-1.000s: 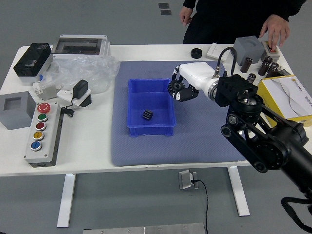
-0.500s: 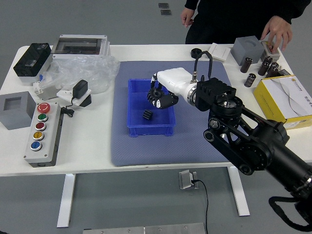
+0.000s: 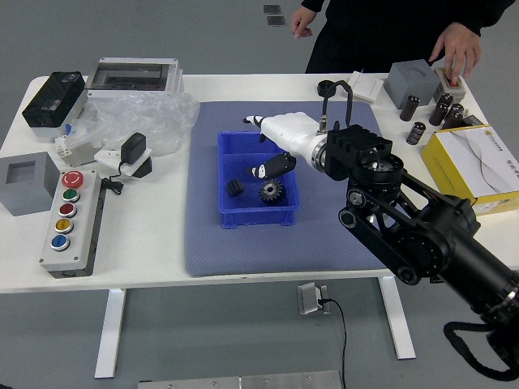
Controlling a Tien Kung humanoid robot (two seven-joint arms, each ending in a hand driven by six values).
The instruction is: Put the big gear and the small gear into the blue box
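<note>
We had both gears inside the blue box (image 3: 293, 154), which stood on the blue-grey mat (image 3: 324, 235) at the middle of the white table (image 3: 146, 259). The big gear (image 3: 272, 191) lay by the box's near right corner, its toothed round face showing, and the small gear (image 3: 234, 187) sat apart from it, near the left wall towards the near left corner. Our right hand (image 3: 290, 131) hung over the box's far right part, fingers well spread and holding nothing; whether its lowest finger brushed the big gear we could not tell. Our left arm was out of view. At the far edge, a person rested one hand (image 3: 460, 49) on a small pale box (image 3: 451, 84) at the table's far right corner, the other hand (image 3: 303, 20) hanging loose. We judged both gears stiff and not fragile, the big one likely the heavier and apt to roll if stood on its teeth. For any straightening, we would have pinched the big gear across opposite sides of its toothed rim, and the small one around its ridged barrel, where the teeth should resist slipping. The placing looked finished, leaving us only to lift away without snagging the right wall.
</note>
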